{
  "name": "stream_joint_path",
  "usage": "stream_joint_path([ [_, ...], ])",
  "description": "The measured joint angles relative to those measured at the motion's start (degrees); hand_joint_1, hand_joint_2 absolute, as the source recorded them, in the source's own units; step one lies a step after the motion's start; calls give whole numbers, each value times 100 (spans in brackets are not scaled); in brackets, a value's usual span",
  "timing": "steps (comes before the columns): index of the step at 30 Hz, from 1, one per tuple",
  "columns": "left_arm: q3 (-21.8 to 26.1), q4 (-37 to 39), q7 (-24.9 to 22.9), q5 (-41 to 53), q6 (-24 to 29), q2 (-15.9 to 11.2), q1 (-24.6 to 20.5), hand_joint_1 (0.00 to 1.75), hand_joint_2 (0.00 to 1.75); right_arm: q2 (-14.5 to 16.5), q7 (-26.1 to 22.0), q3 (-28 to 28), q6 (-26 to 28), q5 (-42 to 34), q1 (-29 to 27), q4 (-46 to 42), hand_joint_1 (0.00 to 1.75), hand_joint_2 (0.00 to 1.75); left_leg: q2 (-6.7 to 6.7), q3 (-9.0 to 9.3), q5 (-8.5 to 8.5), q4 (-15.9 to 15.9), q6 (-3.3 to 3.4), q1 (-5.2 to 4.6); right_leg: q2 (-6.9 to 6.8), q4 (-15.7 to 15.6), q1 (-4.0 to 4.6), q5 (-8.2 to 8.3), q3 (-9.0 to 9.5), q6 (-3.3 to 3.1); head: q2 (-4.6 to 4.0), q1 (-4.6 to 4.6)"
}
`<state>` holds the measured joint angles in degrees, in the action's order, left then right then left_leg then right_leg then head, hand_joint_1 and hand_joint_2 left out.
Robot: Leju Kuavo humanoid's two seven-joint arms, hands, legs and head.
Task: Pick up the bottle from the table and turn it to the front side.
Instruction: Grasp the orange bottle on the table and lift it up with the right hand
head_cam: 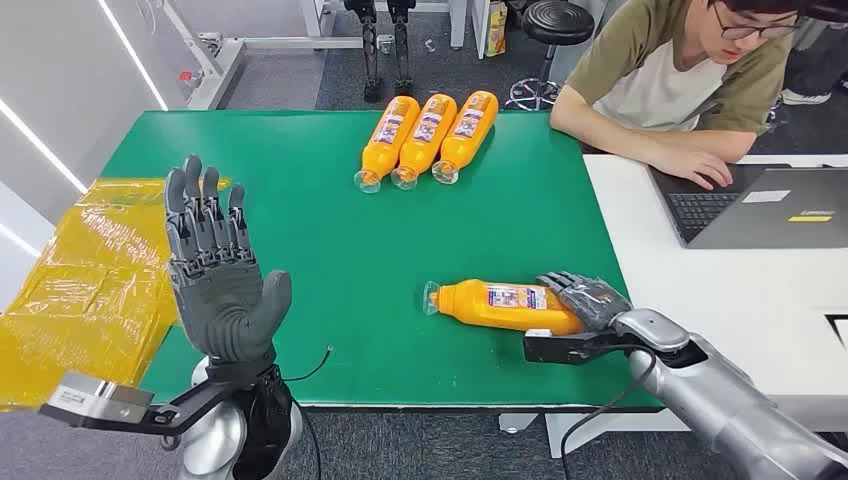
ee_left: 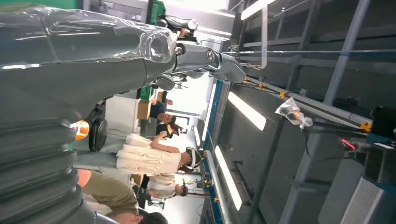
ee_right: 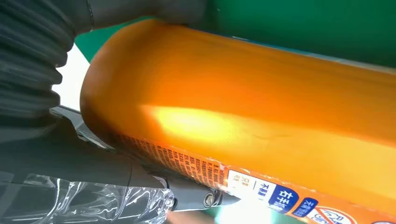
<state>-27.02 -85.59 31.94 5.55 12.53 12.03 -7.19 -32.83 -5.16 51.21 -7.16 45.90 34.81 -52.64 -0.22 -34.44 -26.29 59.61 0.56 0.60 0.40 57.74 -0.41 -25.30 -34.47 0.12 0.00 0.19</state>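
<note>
Sideways near the surface's (head_cam: 300, 230) front edge lies the orange bottle (head_cam: 500, 305), long axis along that edge, cap toward the left, label facing up. The right hand (head_cam: 585, 300) wraps its base. The left hand (head_cam: 215, 270) hovers upright, fingers spread, holding nothing.

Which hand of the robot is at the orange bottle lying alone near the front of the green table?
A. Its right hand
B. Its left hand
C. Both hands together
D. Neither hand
A. The right hand wraps around the base end of the lone orange bottle, which lies on its side on the green table, while the left hand is raised with fingers spread, holding nothing.
</note>
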Motion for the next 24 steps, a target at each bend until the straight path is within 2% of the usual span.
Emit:
stream_joint_path([
  [7, 1, -8, 64, 13, 8, -46, 46, 0, 175, 77, -156, -337, 276, 306, -197, -138, 175, 175, -1, -2, 1, 1, 1, -1, 0, 0, 0, 3, 2, 4, 0, 2],
  [12, 2, -66, 112, 31, 51, -80, 122, 0, 175, 359, -173, -624, 890, 427, -381, -209, 175, 175, 2, -9, -1, -1, -1, -1, 9, 1, 3, 2, -6, 3, 0, 1],
  [15, 4, -135, 119, 64, 105, -82, 180, 0, 175, 668, -214, -913, 1600, 238, -586, -324, 175, 175, -3, -24, 3, -2, -4, 0, 3, 7, 4, 1, -20, 1, 0, 1],
  [18, 7, -171, 101, 110, 160, -77, 201, 0, 175, 1082, -373, -1314, 2551, -112, -800, -541, 175, 175, -4, -27, 4, -5, -7, 1, 1, 9, 5, -2, -28, -3, 0, 1],
  [21, 7, -166, 27, 157, 226, -60, 192, 0, 175, 1551, -728, -1740, 3523, -741, -1026, -814, 175, 175, -5, -28, 2, -7, -10, 2, -2, 9, 7, -10, -32, -13, 0, 1],
  [24, 7, -93, -26, 135, 229, -16, 156, 0, 175, 2000, -1196, -2018, 4199, -1436, -1300, -1143, 175, 175, -5, -29, -4, -9, -15, 3, -1, 9, 7, -17, -34, -13, 0, 1],
])
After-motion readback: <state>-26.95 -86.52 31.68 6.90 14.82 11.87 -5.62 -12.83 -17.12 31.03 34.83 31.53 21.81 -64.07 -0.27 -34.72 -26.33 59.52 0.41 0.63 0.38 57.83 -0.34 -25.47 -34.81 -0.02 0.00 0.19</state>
